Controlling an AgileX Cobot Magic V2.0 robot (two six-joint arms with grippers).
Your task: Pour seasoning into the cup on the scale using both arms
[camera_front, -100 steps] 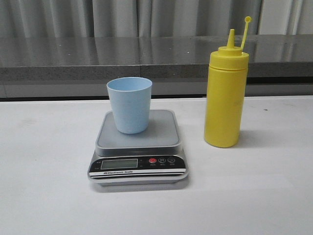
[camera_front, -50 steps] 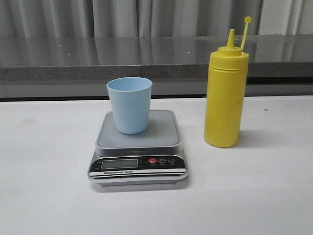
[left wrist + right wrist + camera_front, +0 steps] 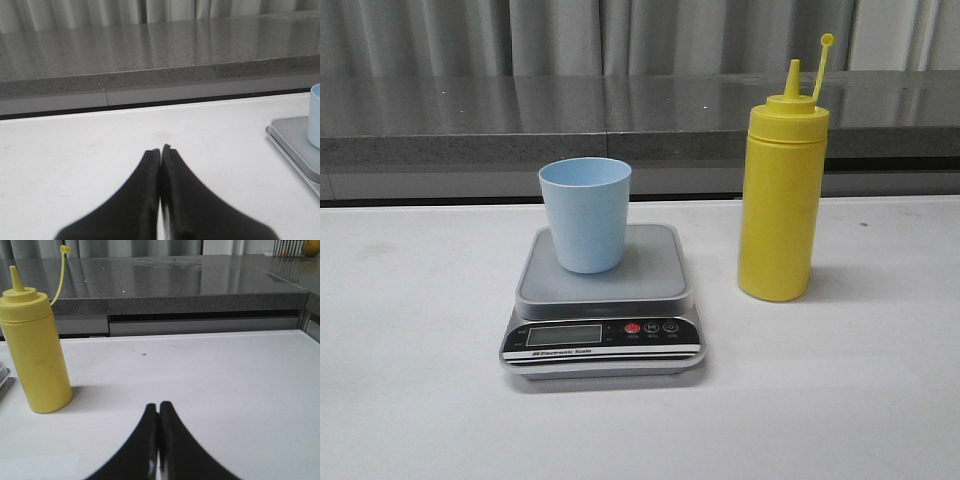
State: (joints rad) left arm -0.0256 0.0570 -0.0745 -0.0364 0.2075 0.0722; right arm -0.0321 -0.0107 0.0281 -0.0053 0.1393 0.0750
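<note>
The white surface [image 3: 410,400] carries three things, and they stand in a row across the front view. Largest is the yellow squeeze bottle [image 3: 778,195], upright to the right of the scale [image 3: 603,305] and apart from it, its nozzle bare and its little cap standing up on its tether. The scale sits in the middle with its display facing the robot; what the display reads is too small to tell. On its platform, toward the back left, stands the pale blue cup [image 3: 585,213], upright and open at the top. Its inside is hidden, so whether it holds any seasoning cannot be told.

The left fingers [image 3: 160,152] are clenched together on nothing, high over bare surface, with the cup and the scale's edge off to their side. The right fingers [image 3: 158,407] are likewise pressed shut and empty, near the bottle but well clear of it.

This fits either arms waiting ahead of the pour or arms drawn back with the bottle set down again. If a pour is to come, it would call for the right fingers to part and close round the bottle's body, and for the left to steady the cup.
</note>
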